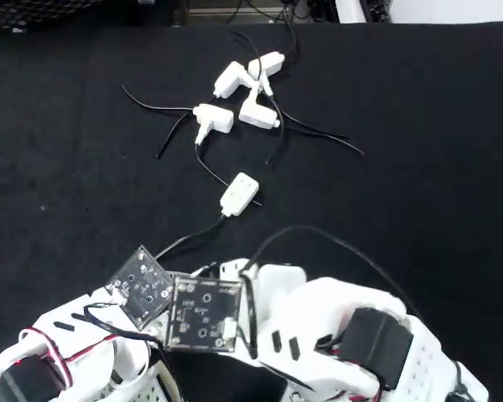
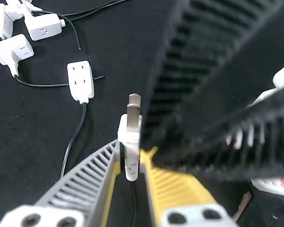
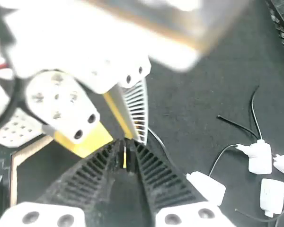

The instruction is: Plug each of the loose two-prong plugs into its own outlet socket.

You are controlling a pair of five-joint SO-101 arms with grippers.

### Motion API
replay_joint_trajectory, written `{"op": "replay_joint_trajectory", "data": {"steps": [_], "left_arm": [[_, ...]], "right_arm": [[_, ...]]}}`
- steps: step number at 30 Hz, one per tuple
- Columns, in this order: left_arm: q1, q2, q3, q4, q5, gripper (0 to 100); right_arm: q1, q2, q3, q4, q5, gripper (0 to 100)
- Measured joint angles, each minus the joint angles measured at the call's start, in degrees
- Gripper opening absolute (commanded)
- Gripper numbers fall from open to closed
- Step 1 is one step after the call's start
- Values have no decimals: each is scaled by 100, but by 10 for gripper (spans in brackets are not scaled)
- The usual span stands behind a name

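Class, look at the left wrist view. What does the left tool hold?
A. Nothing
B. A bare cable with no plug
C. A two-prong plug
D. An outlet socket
C: the left tool is clamped on a white two-prong plug, whose metal prongs point away from the tool.

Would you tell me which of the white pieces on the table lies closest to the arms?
The socket block, which lies alone with its slots facing up. The other white pieces are bunched together farther back on the table.
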Motion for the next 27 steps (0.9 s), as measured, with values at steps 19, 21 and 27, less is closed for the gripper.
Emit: {"op": "replay_joint_trajectory", "data": {"steps": [19, 21, 27], "left_arm": [[-18, 9, 26, -62, 0, 29], [-18, 9, 26, -62, 0, 29], [-18, 26, 26, -62, 0, 29]], "right_arm": [[545, -62, 958, -765, 167, 12], [563, -79, 1020, -800, 246, 12], [888, -79, 1116, -809, 281, 12]]}}
